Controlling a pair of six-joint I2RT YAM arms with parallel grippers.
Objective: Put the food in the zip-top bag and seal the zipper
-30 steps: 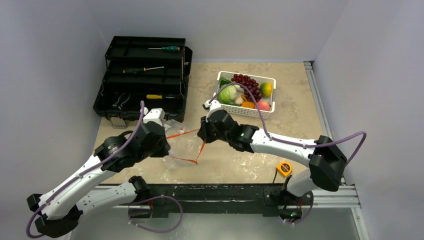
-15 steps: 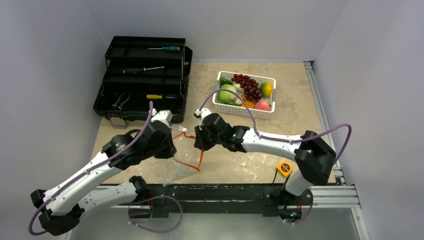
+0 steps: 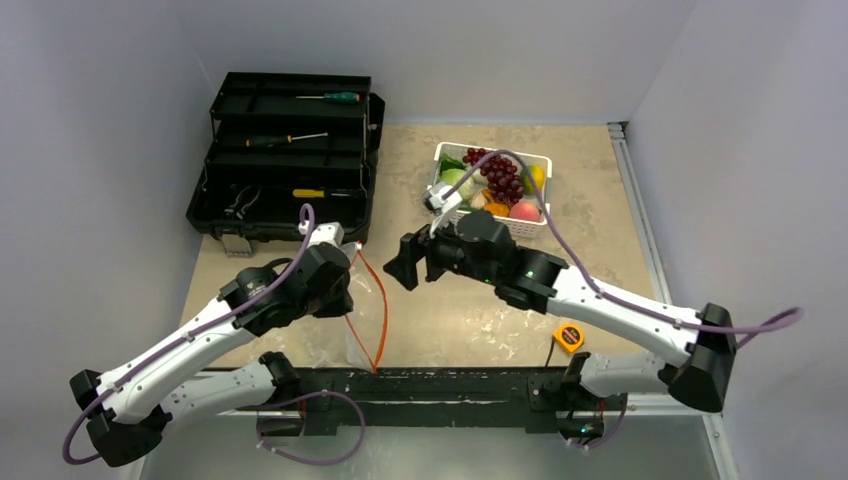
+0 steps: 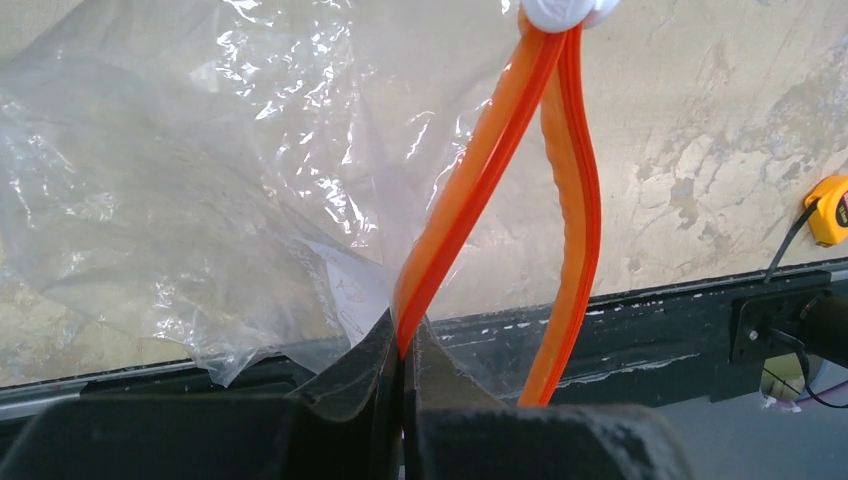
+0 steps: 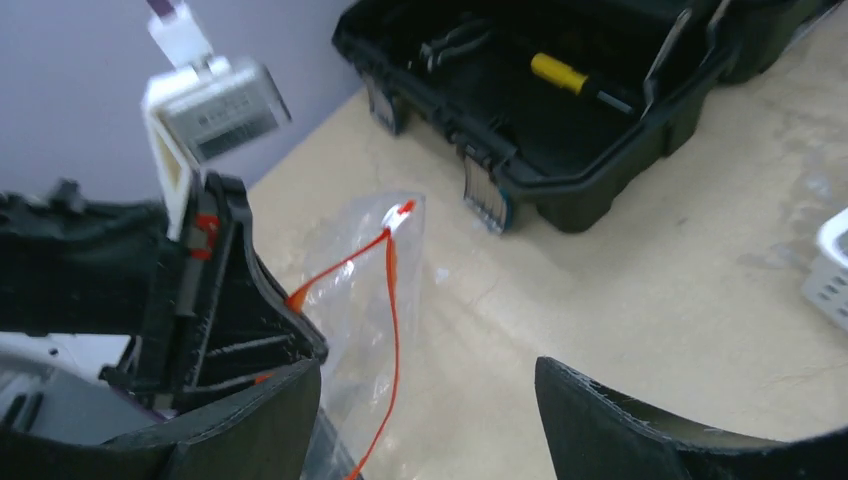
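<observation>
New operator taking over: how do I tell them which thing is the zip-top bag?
Start at the black toolbox at the far left of the table, then come toward the arms to the left gripper. Pinched in it is the zip-top bag: clear crinkly plastic, the only thing edged with an orange-red zipper, unlike the white basket farther right.

We see the clear, crinkly bag (image 3: pixel 362 300) just in front of the toolbox (image 3: pixel 290 190). Its orange zipper (image 3: pixel 381 310) is parted into two strips that meet at a white slider (image 4: pixel 560 12). The toy food (image 3: pixel 500 180) sits heaped in a basket (image 3: pixel 546 190) right of the toolbox.
</observation>
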